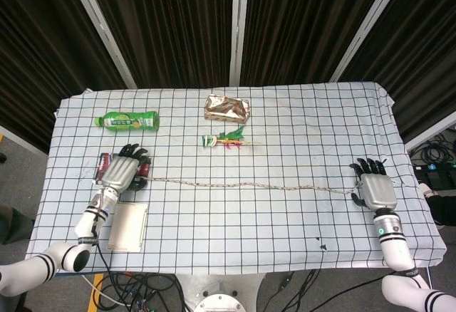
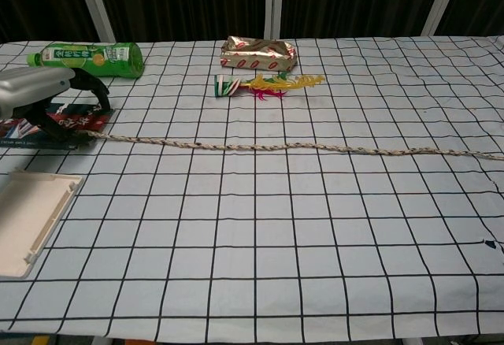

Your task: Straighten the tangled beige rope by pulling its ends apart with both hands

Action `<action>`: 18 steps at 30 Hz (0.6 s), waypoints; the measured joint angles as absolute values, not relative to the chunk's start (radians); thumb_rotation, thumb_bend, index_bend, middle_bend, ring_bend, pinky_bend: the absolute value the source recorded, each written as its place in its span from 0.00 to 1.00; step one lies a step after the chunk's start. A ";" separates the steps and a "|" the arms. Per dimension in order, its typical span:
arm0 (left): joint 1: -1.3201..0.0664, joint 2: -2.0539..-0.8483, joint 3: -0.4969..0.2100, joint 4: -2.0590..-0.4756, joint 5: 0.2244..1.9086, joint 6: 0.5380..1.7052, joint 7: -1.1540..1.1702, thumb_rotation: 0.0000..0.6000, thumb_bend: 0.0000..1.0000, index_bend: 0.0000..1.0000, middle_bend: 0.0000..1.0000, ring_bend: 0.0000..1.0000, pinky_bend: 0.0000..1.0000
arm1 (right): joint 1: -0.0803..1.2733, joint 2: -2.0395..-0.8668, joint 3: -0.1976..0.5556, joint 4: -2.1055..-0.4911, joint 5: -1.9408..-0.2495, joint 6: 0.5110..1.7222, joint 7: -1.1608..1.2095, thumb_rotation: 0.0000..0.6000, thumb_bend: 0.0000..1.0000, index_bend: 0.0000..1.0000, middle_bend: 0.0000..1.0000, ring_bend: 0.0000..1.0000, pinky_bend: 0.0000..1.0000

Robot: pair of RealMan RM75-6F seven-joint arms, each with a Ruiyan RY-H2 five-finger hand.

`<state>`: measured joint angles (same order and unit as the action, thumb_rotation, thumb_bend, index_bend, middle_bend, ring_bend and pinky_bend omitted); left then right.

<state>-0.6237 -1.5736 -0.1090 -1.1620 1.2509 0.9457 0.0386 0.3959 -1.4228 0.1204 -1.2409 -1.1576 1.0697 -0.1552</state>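
Beige rope (image 1: 242, 183) lies stretched across table (image 1: 285, 219), slightly wavy, untangled. Left hand (image 1: 120, 173) w/ fingers curled on one end, right hand (image 1: 373, 188) open at the other, rope lying slightly wavy btwn them.

Beige rope (image 1: 242, 184) stretched across table, slightly wavy, untangled.

A lab-style recording booth is indicated: black pleated curtains (image 1: 171, 27) hung between white frame posts (image 1: 239, 27), a grid-patterned cloth (image 1: 285, 212) over the worktop, loose cables (image 1: 135, 283) on the floor.
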 measured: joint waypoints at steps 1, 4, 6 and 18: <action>-0.620 -1.563 -0.112 -1.176 1.253 0.955 0.036 1.00 0.22 0.29 0.13 0.00 0.00 | 0.392 -1.414 0.123 -1.254 -1.162 1.081 -0.152 1.00 0.21 0.14 0.06 0.00 0.00; -0.604 -1.509 -0.122 -1.235 1.258 0.992 0.026 1.00 0.21 0.29 0.13 0.00 0.00 | 0.377 -1.371 0.132 -1.310 -1.183 1.129 -0.140 1.00 0.22 0.14 0.07 0.00 0.00; -0.586 -1.456 -0.129 -1.285 1.259 1.022 0.021 1.00 0.19 0.29 0.13 0.00 0.00 | 0.362 -1.330 0.137 -1.359 -1.204 1.170 -0.131 1.00 0.23 0.14 0.08 0.00 0.00; -0.348 -1.234 -0.108 -1.488 1.290 1.356 0.015 1.00 0.13 0.29 0.13 0.00 0.00 | 0.185 -1.100 0.103 -1.606 -1.387 1.457 -0.005 1.00 0.30 0.14 0.11 0.00 0.00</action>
